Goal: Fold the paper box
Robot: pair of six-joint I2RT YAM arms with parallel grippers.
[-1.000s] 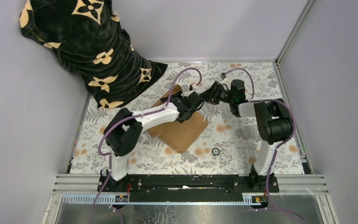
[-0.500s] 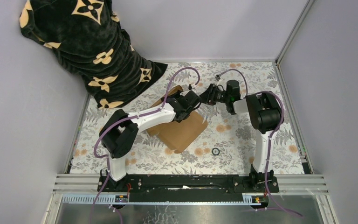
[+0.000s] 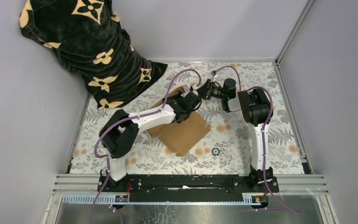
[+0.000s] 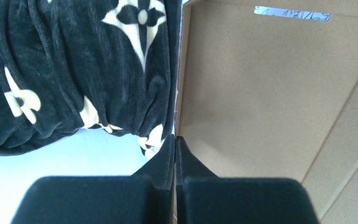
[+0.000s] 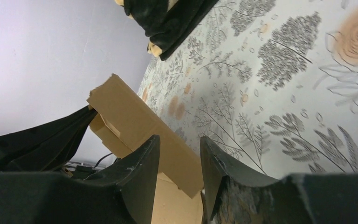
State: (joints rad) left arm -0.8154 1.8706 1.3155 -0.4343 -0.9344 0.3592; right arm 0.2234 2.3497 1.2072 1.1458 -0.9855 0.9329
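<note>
Firmly closed, the left claw (image 4: 175, 140) pinches a raised flap edge of the paper box (image 3: 186, 133), lying mid-way across the table (image 3: 242, 140). The right claw (image 5: 179, 140), half open and empty, hovers at the box's 1 o'clock. A blanket (image 3: 88, 51) lies at 10 o'clock.

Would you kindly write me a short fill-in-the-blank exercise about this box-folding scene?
1. The fingers that stand apart, close to the raised flap of the paper box, belong to the ___ arm.
2. The black flower-patterned blanket is heaped at the table's far ___ corner.
3. The small black ring lies nearer the ___ arm's base.
Missing words: right; left; right.
</note>
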